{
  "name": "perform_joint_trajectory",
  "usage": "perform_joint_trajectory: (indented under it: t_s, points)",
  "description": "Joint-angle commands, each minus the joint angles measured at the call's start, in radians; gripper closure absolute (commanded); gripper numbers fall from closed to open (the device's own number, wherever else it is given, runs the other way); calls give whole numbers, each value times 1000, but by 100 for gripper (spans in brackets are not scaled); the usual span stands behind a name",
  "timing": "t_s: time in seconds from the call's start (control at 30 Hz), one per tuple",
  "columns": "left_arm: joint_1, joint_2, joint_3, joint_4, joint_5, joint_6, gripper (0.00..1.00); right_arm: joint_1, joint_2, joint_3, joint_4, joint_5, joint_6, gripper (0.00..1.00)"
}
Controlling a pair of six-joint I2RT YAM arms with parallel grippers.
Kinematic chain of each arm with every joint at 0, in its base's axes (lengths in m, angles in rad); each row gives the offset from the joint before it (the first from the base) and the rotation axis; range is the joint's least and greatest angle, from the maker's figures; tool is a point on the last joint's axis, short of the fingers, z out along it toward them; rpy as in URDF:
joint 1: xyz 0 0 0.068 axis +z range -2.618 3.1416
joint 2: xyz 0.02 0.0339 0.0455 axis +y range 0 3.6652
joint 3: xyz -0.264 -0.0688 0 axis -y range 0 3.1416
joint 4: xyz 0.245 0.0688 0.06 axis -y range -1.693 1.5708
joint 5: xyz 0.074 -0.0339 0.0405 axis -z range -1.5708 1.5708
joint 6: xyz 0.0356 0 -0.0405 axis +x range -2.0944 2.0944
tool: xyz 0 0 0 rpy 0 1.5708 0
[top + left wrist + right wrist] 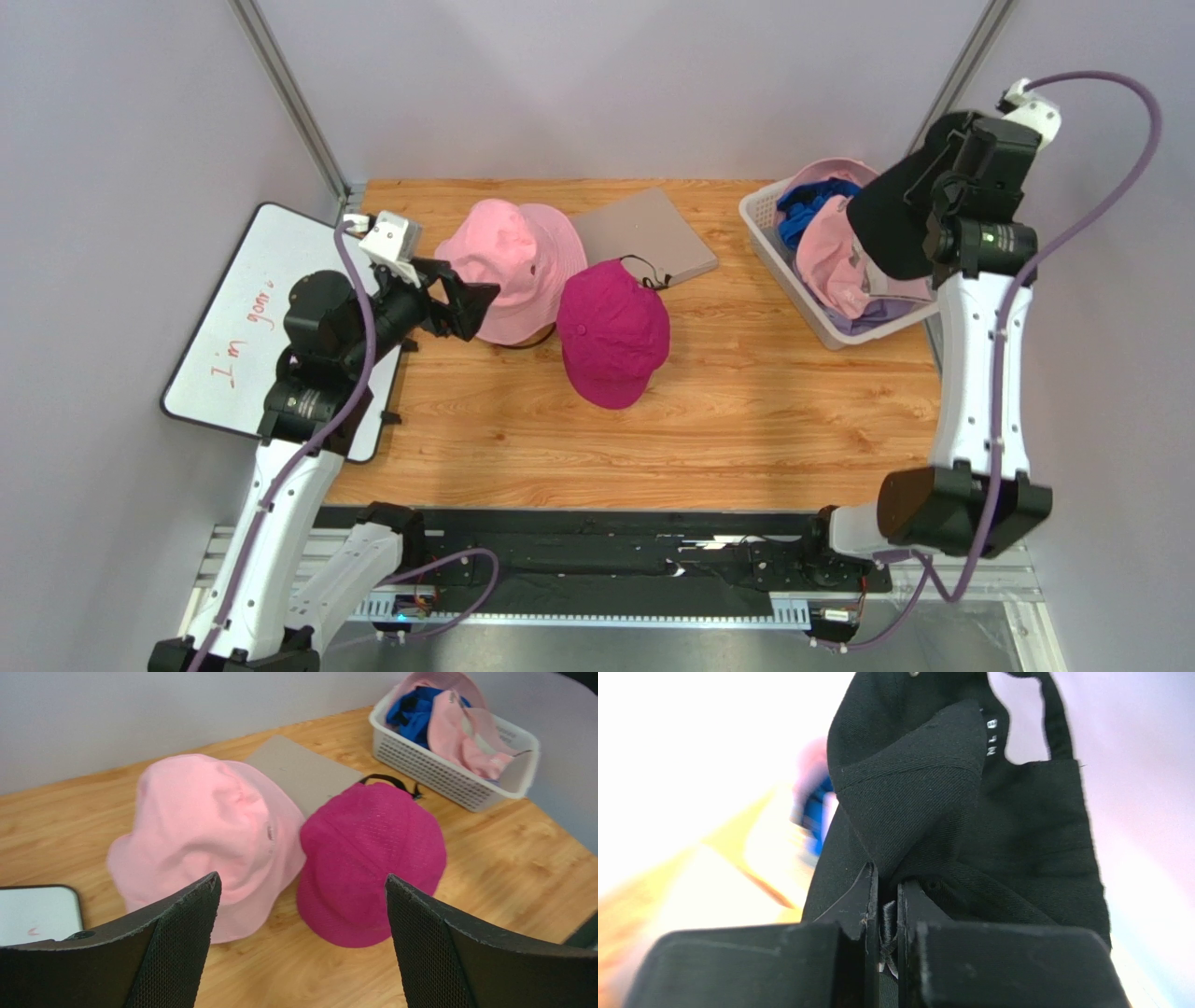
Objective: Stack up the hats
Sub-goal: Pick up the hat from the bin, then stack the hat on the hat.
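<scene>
A pink bucket hat (502, 266) (203, 829) lies on the wooden table, with a magenta cap (613, 333) (372, 857) touching its right side. My left gripper (470, 305) (300, 948) stands open just left of the pink hat, nothing between its fingers. Over the white basket (828, 329) (449, 780), my right gripper (926, 196) (887, 892) is shut on a black cap (891, 217) (962, 812) that hangs from it. The basket holds a blue hat (811, 203) (417, 710) and pink hats (839, 259) (467, 731).
A grey flat board (645, 235) (302, 770) lies behind the two hats. A whiteboard (260, 315) (38, 913) with red writing sits at the table's left edge. Grey walls close in the back and sides.
</scene>
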Motion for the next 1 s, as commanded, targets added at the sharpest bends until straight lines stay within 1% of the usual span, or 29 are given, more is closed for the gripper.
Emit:
perform_joint_trajectory:
  t_s: [0.0, 0.03, 0.07, 0.1, 0.13, 0.17, 0.23, 0.27, 0.3, 0.33, 0.37, 0.43, 0.47, 0.53, 0.57, 0.67, 0.77, 0.97]
  points:
    - [-69, 30, 22, 126, 116, -173, 9, 90, -148, 65, 21, -87, 19, 100]
    - [-103, 27, 16, 148, 107, -190, 9, 108, -163, 59, 25, -101, 28, 100]
    - [-143, 31, 10, 189, 62, -210, 9, 160, -197, 40, 35, -106, 34, 100]
    - [-233, 36, 2, 211, 44, -219, 9, 195, -214, 29, 41, -92, 40, 100]
    - [-272, 45, 2, 238, 40, -230, 9, 220, -227, 15, 47, -85, 42, 100]
    - [-333, 72, 2, 301, 53, -273, 8, 322, -243, -2, 71, -83, 50, 100]
    - [-373, 106, -4, 391, 99, -331, 7, 392, -287, -72, 116, -124, 102, 100]
    - [-405, 138, -10, 485, 130, -395, 5, 460, -298, -94, 160, -132, 123, 100]
    - [-422, 154, -19, 523, 136, -419, 5, 496, -321, -138, 180, -125, 154, 100]
    - [-439, 169, -19, 550, 133, -437, 5, 534, -330, -158, 218, -108, 169, 100]
    - [-477, 194, -18, 579, 115, -439, 4, 608, -338, -178, 239, -94, 180, 100]
    - [-514, 217, -10, 596, 92, -430, 2, 674, -352, -226, 277, -69, 218, 100]
    - [-543, 235, -10, 613, 75, -430, 1, 735, -353, -235, 313, -63, 226, 100]
    - [-557, 258, -4, 620, 63, -442, 1, 788, -344, -243, 338, -25, 234, 100]
    - [-560, 263, -6, 605, 35, -450, 0, 830, -341, -240, 344, -13, 232, 100]
    - [-562, 264, -13, 555, -18, -448, 0, 886, -318, -217, 366, -3, 232, 100]
    - [-562, 252, -55, 551, -58, -462, 0, 933, -295, -197, 377, 6, 226, 100]
    - [-566, 226, -67, 495, -92, -476, 1, 990, -269, -166, 391, 59, 197, 100]
